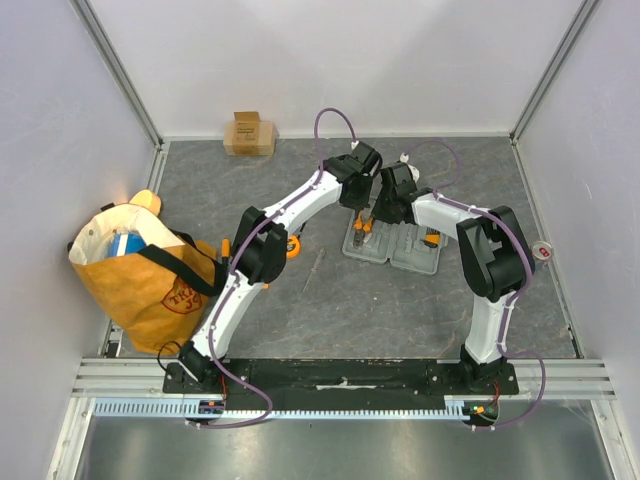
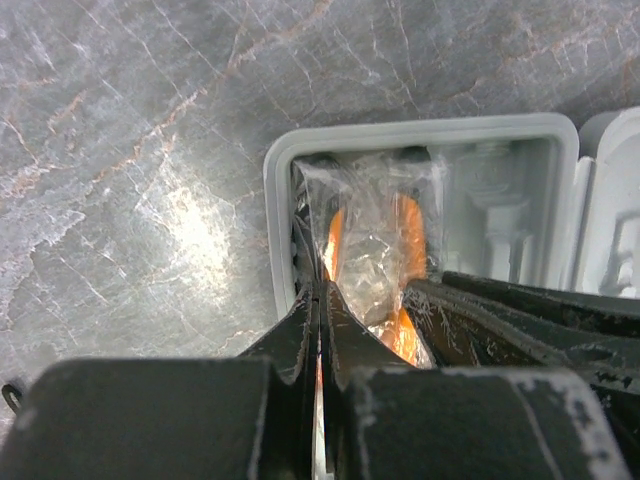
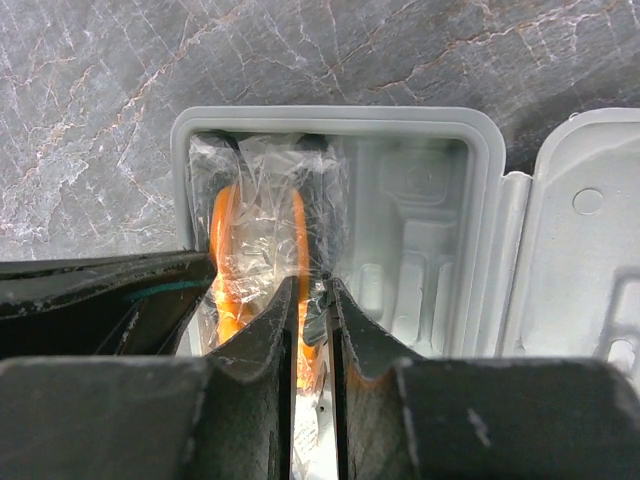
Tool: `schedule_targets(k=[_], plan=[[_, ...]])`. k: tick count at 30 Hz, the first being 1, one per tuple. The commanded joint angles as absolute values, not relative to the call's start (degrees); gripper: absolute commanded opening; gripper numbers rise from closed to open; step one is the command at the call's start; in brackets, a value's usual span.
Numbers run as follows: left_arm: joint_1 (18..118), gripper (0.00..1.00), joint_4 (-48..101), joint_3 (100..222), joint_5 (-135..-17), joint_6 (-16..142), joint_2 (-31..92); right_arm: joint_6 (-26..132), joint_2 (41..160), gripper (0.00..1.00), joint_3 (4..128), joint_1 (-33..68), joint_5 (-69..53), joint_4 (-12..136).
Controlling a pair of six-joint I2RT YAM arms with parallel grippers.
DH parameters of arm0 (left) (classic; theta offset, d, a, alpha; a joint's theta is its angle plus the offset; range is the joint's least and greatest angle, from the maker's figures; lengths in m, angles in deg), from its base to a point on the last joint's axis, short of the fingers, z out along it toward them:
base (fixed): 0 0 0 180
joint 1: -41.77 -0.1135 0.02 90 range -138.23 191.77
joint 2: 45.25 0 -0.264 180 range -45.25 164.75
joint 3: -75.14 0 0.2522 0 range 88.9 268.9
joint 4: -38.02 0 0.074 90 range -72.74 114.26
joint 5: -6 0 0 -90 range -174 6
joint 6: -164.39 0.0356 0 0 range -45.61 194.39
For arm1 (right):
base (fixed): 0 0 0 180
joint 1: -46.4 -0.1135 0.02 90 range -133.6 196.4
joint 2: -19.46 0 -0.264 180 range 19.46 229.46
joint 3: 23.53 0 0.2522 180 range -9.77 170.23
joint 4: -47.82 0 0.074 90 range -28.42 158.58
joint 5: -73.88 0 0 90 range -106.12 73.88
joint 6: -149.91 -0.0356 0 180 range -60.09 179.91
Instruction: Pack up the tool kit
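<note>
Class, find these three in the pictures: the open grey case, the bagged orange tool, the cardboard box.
grey case (image 3: pixel 400 118): right wrist view, upper rim.
bagged orange tool (image 3: pixel 222 250): right wrist view, left handle.
cardboard box (image 1: pixel 249 133): top external view, top face.

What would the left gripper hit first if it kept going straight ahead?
The plastic-wrapped orange-handled tool lying in the grey case, just beyond the left gripper; depth is unclear, so it may already touch the wrap.

Grey marbled tabletop (image 1: pixel 330 300) enclosed by plain white walls (image 1: pixel 350 60), evenly lit.
</note>
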State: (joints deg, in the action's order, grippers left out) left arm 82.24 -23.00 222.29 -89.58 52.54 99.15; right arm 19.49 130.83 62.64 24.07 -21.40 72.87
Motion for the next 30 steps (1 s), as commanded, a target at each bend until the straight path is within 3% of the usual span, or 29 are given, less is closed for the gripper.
schedule_targets(k=[1,4,8,12,18,30], plan=[[83.53,0.02,-32.70,217.14,-75.57,49.16,99.79,19.39,129.51,0.22,63.09,23.63,-20.86,75.46],[81.86,0.03,-28.66,215.73,-74.85,48.02,94.16,21.14,127.39,0.24,65.72,23.63,-22.53,77.83],[79.75,0.18,-23.65,213.54,-77.14,46.00,86.08,23.52,125.19,0.37,69.94,23.63,-24.64,80.73],[77.99,0.24,-20.22,209.33,-80.38,44.33,78.69,26.85,123.26,0.40,73.11,23.11,-26.14,83.37],[75.18,0.31,-14.16,194.66,-85.30,41.26,68.05,31.96,125.54,0.32,75.75,19.86,-25.27,85.31],[66.91,0.31,-10.72,178.48,-84.70,39.85,58.64,33.28,133.71,0.24,76.98,16.96,-26.40,87.86]])
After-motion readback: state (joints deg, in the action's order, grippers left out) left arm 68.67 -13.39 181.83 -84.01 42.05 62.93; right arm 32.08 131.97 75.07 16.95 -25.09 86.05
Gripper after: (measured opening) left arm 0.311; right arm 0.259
